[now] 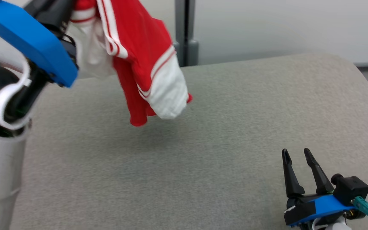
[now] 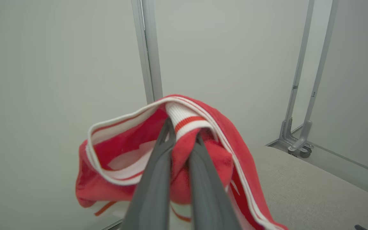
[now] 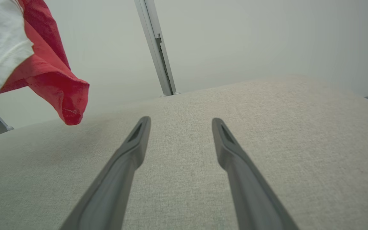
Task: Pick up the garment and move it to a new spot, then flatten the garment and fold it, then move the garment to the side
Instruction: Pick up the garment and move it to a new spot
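A red and white garment (image 1: 139, 57) hangs bunched in the air above the grey cloth-covered table (image 1: 235, 134). The left gripper (image 2: 183, 132) is pinched tight on its ribbed white edge, with cloth draping below. The right gripper (image 1: 299, 153) sits low over the table's near right, jaws spread wide and empty, well apart from the garment.

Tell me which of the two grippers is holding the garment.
The left gripper, shut on the red-and-white garment hanging above the table; the right gripper is open and empty.
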